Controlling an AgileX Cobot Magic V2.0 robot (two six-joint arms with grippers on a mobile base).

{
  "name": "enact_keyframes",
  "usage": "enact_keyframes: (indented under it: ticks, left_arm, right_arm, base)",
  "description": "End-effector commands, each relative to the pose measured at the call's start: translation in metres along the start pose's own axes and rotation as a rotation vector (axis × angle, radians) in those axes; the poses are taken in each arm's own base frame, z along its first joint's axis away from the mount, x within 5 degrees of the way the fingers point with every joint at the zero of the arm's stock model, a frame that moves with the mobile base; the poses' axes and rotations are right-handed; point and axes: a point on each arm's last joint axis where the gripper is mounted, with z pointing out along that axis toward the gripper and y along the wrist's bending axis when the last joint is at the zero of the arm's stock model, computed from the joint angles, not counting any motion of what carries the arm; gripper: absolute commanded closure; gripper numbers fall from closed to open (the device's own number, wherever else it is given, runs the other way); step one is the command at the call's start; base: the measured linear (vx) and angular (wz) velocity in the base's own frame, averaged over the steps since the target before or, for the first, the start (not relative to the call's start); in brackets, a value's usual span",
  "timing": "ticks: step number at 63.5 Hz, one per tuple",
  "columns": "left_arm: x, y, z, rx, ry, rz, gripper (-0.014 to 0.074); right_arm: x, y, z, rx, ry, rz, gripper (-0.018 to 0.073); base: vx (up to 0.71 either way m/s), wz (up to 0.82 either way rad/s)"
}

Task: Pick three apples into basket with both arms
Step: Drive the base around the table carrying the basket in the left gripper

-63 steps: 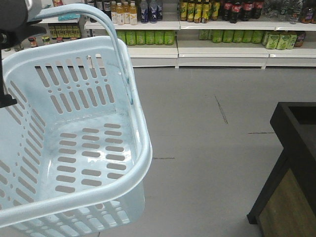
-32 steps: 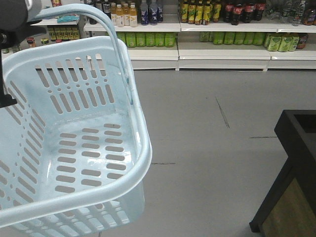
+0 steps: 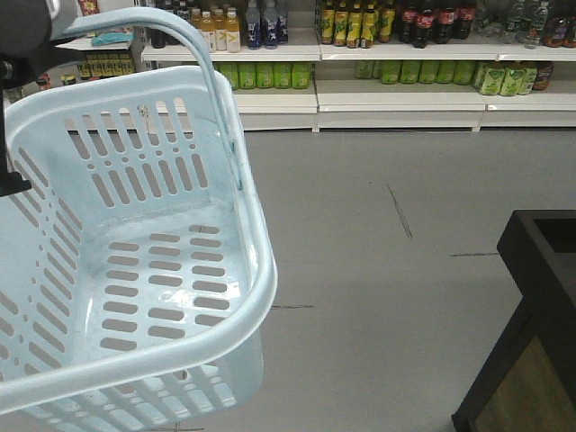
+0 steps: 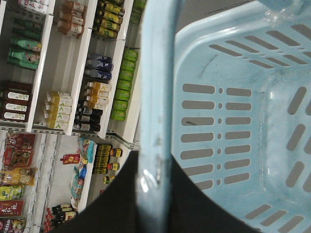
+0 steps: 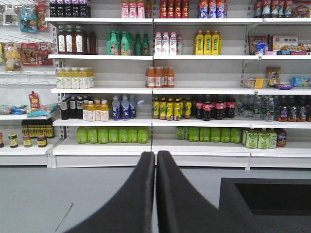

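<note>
1. Basket (image 3: 263, 270), pale blue with slotted walls and bottom, hung in the air at the left of the front view. It was tilted so that its open mouth faced the camera, above the grey floor (image 3: 378, 270).
2. Its hoop handle (image 3: 214, 85) rose toward the upper left corner, where the black left arm (image 3: 22, 36) met it.
3. Seen from the left wrist, the left pincer (image 4: 154, 194) was clenched around that handle, with black on both sides of the pale bar. The basket's slotted inside filled the right of that view.
4. The right pincer (image 5: 155, 160) was clenched too, its two black fingers pressed together along their length. It pointed toward the shop shelves (image 5: 102, 122).
5. Those shelves carried rows of bottles, with green bottles (image 5: 112, 135) on a low board and yellow and dark ones above.
6. A black-rimmed bench (image 3: 540, 261) stood at the lower right of the front view, well apart from the basket. In the right wrist view it lay just to the right of the pincer.
</note>
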Motion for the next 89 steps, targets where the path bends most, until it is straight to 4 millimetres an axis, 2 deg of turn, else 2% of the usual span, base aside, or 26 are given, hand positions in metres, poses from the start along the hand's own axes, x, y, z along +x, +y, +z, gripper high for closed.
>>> enact_keyframes:
  ticks: [1,48,89]
  left_arm:
    - [-0.0025,0.0153,-0.0169,-0.106,-0.078,-0.019,0.0603]
    - [-0.0025,0.0153,-0.0171,-0.106,-0.079,-0.019,0.0603]
    - [-0.0025,0.0153,-0.0171,-0.106,-0.079,-0.019,0.0603]
  right_arm:
    - [-0.0032,-0.0001,-0.0011,0.003,-0.079,-0.003,0.0568]
    - [-0.0032,-0.0001,-0.0011,0.003,-0.079,-0.003,0.0568]
    - [-0.0032,-0.0001,-0.0011,0.003,-0.079,-0.003,0.0568]
  base:
    - [0.06,-0.07]
    - [0.01,-0.03]
    - [0.05,-0.34]
